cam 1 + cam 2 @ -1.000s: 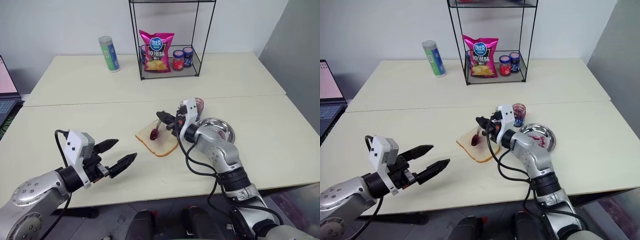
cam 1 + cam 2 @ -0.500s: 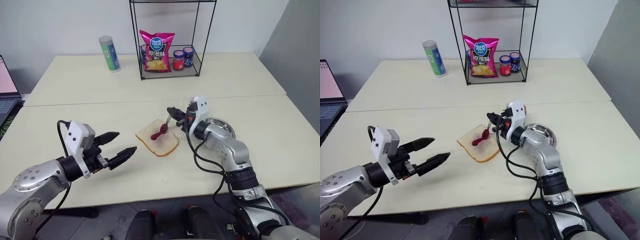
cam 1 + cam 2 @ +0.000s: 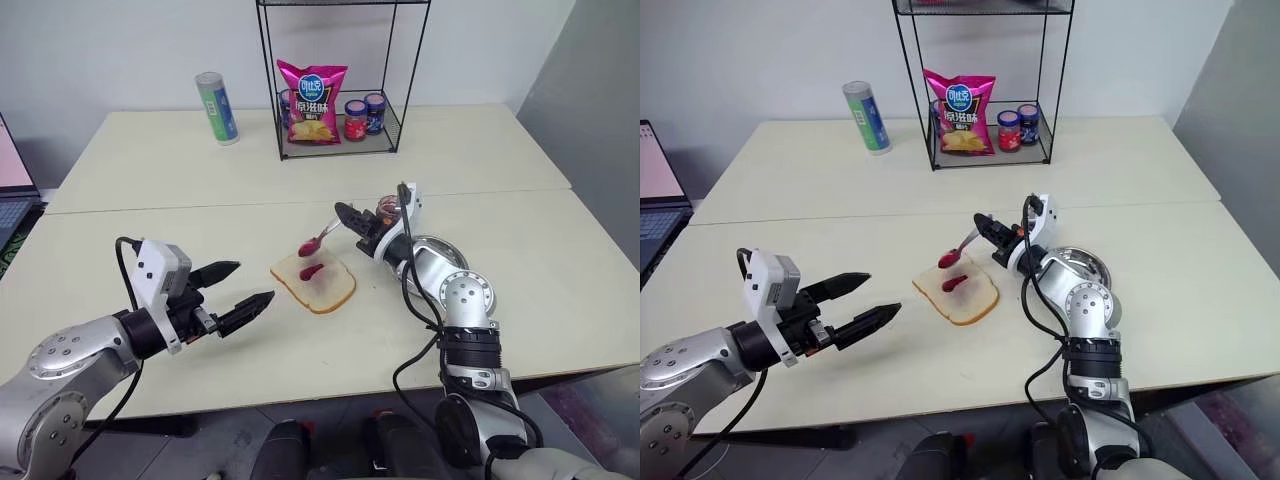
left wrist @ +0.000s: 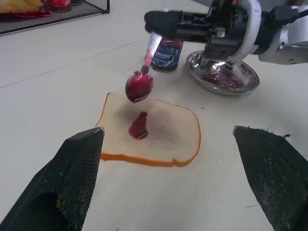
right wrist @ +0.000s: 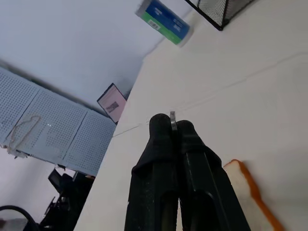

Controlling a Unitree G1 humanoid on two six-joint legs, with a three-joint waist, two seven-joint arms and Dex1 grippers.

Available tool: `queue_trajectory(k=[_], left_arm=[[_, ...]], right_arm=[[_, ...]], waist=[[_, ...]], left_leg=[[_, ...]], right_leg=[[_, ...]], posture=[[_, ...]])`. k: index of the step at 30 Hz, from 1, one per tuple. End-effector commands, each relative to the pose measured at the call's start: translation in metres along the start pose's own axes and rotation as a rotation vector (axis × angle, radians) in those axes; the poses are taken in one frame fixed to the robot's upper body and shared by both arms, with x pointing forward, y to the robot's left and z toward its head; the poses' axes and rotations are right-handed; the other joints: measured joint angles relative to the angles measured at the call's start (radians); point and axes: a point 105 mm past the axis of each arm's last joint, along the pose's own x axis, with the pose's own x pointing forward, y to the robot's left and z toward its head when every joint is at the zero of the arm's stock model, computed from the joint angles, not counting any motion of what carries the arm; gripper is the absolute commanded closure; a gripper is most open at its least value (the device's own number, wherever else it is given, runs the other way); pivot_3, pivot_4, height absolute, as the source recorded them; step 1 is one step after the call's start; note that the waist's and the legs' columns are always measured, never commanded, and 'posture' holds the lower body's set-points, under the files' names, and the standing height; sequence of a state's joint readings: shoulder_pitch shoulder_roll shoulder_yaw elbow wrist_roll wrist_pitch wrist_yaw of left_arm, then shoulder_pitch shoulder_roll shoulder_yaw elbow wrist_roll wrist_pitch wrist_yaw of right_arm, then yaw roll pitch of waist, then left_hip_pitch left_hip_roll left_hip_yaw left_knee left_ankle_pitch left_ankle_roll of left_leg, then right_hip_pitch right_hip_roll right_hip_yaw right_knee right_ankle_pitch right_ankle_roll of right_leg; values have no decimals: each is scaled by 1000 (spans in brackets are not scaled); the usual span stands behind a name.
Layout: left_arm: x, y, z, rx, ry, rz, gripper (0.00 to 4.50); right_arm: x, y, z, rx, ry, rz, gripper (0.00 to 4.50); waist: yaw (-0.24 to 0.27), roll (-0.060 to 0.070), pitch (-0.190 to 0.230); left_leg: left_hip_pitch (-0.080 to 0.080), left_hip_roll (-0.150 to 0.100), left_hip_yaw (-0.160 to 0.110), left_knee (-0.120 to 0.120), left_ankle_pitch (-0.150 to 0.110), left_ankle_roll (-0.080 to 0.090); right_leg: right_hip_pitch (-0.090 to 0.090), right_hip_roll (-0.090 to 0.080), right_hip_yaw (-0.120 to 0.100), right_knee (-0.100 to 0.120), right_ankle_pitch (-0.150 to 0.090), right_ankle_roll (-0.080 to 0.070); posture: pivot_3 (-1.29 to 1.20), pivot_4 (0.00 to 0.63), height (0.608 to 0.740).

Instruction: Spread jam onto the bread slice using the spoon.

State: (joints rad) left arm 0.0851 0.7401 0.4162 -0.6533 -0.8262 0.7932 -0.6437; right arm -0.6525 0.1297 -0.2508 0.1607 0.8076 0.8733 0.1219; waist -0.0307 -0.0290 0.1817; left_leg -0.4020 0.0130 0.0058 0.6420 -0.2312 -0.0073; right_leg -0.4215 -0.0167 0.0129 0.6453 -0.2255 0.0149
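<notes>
- Jam [image 4: 139, 126] sits as one small dark blob near the middle of the bread slice [image 4: 153, 132], with a faint purplish stain around it — most of the crumb is bare, so I judge the spreading barely begun
- My right gripper [image 3: 347, 214] has its fingers pressed together on the handle of the spoon [image 4: 141, 82]; the bowl, coated in red jam, hangs just above the slice's far edge, not touching it
- My left gripper [image 3: 236, 292] hovers over the table [image 3: 150, 230] well apart from the bread, fingers spread wide and holding nothing
- For this step I'd lower the bowl onto the blob with its back nearly flat, then drag outward toward the crust in light, overlapping strokes
- Pressure matters — nothing pins the slice, so a hard push could slide or tear it
- If it skids, I could bring the left fingertips to rest on the near crust as a stop
- Close beside the bread stand the small jam jar [image 4: 166, 52] and the steel dish [image 4: 222, 79], so I'd keep the sweeps short on that side
</notes>
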Motion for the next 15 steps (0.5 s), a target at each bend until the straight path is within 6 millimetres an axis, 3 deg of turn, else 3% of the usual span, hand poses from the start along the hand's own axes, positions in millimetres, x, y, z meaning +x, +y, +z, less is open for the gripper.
queue_trajectory(k=[1, 6, 15], left_arm=[[1, -3, 6, 40, -16, -11, 0], [-1, -3, 7, 45, -8, -13, 0], [1, 0, 6, 49, 1, -21, 0]], right_arm=[[8, 0, 0, 10, -9, -2, 4472], [5, -8, -8, -12, 27, -25, 4472], [-35, -22, -2, -67, 118, -7, 4472]], waist=[[0, 0, 0], [-1, 0, 0], [1, 0, 0]], left_leg=[[0, 0, 0, 0, 0, 0], [0, 0, 1, 0, 0, 0], [0, 0, 0, 0, 0, 0]], right_leg=[[0, 0, 1, 0, 0, 0], [0, 0, 0, 0, 0, 0], [0, 0, 0, -1, 0, 0]], posture=[[0, 150, 740], [0, 150, 740], [0, 150, 740]])
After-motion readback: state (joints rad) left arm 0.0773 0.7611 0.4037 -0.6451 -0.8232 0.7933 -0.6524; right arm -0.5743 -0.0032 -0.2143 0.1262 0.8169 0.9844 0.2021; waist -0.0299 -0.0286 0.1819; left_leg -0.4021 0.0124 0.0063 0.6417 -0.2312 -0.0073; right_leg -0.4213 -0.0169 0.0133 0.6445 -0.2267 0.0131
